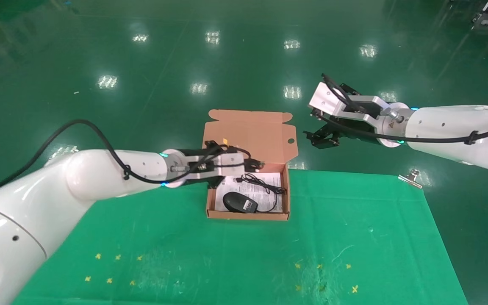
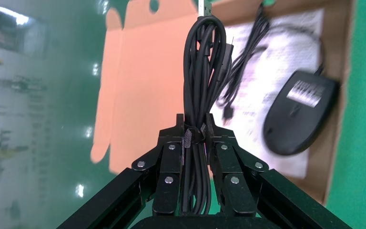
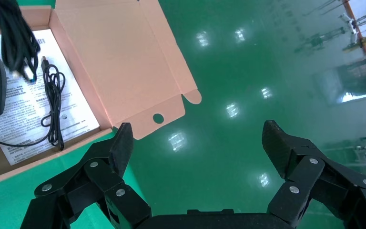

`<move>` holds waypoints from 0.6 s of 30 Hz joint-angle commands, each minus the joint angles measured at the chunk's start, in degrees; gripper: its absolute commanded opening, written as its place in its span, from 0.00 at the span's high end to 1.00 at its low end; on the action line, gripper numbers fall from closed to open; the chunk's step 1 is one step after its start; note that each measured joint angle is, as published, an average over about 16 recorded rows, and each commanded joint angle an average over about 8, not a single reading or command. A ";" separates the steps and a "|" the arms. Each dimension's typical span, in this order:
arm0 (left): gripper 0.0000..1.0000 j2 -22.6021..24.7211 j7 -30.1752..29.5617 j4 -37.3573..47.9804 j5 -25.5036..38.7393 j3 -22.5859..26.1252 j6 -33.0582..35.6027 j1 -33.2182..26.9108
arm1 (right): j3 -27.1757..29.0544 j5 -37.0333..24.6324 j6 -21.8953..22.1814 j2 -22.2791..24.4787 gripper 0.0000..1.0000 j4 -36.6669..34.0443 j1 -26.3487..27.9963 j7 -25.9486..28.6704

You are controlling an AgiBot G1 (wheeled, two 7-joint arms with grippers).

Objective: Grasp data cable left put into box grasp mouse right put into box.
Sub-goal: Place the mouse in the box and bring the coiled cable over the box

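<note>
The orange-brown box [image 1: 288, 199] stands open on the green cloth, lid [image 1: 252, 135] raised at the back. The black mouse [image 1: 239, 202] lies inside on the white sheet with its thin cord [image 1: 265, 184] loose beside it. My left gripper [image 1: 244, 163] is shut on the data cable [image 1: 256, 163], a black looped bundle, and holds it over the box's back left part. In the left wrist view the bundle [image 2: 205, 71] sticks out past the jaws [image 2: 194, 126], above lid and mouse [image 2: 299, 112]. My right gripper [image 1: 322, 137] hangs open and empty right of the lid; it also shows in the right wrist view [image 3: 198, 143].
A metal clip [image 1: 411, 178] sits at the table's far right corner. Yellow cross marks [image 1: 117, 257] dot the cloth near the front. Shiny green floor lies beyond the table's far edge, under my right gripper.
</note>
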 commanded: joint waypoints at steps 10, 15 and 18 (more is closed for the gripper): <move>0.00 0.14 0.52 -0.35 -6.56 4.94 0.03 0.05 | -0.50 -1.98 0.08 0.64 0.00 1.89 -0.08 2.67; 0.00 0.13 0.55 -0.27 -6.50 4.91 0.15 0.00 | -0.52 -2.01 0.11 0.62 0.00 1.89 -0.10 2.65; 0.00 0.03 0.64 -0.37 -6.13 4.62 0.14 0.00 | -0.51 -1.91 0.13 0.57 0.00 1.76 -0.11 2.56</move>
